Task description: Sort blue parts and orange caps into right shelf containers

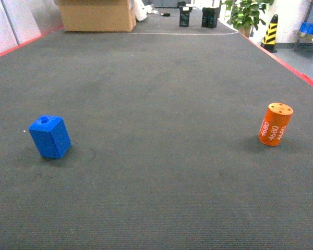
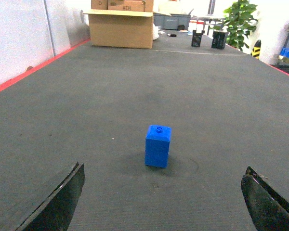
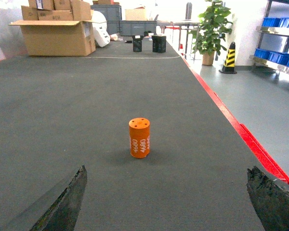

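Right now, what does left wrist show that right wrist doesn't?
Only the left wrist view shows the blue part, upright on the dark floor, centred ahead of open jaws. Only the right wrist view shows the orange cap, upright, also ahead of open jaws. Both show the cardboard box and potted plant.

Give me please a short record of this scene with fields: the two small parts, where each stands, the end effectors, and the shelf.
blue part: blue part, upright on the dark carpet, left side of head view
orange cap: orange cap, upright on the carpet, right side, "4680" lettering
left end effector: left end effector open, facing the blue part, not touching
right end effector: right end effector open, facing the orange cap, not touching
shelf: shelf with blue containers, far right background
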Robot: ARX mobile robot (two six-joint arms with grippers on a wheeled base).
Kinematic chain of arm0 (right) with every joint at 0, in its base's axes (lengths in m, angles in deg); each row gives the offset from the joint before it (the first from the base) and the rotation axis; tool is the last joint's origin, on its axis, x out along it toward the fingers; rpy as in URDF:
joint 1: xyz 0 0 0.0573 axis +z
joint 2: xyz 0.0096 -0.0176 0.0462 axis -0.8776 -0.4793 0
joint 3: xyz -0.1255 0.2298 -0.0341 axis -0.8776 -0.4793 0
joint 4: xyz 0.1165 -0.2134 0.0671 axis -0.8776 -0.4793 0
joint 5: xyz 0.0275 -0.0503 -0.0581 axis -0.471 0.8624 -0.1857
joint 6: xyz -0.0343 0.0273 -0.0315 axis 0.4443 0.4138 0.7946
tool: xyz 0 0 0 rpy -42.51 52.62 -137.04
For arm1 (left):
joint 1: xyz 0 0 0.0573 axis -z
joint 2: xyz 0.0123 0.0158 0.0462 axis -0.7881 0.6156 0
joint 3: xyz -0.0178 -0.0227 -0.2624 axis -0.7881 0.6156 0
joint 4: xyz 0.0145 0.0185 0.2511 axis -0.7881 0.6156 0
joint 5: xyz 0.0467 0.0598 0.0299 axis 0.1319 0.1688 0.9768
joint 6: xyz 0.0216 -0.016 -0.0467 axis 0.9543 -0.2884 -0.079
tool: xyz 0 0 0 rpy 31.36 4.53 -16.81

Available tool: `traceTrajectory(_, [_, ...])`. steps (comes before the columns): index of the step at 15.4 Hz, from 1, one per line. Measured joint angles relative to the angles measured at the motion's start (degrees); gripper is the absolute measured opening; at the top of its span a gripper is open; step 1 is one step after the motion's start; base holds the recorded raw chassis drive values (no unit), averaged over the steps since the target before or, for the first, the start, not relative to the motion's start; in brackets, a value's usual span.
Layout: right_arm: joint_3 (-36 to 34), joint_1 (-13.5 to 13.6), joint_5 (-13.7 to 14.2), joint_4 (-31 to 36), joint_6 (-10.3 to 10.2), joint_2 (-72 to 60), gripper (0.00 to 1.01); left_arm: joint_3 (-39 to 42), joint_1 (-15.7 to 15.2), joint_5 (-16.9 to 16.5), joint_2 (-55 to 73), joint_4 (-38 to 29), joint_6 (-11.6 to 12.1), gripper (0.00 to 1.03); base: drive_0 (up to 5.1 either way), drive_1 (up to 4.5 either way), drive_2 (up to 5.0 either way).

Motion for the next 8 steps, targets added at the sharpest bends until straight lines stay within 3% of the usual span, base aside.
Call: traceTrajectory(8, [0.0, 0.0, 0.0, 0.0, 0.0, 0.0, 0.98, 0.0, 0.0, 0.0, 0.0, 0.0, 0.0, 0.98, 0.0, 0.00, 0.0])
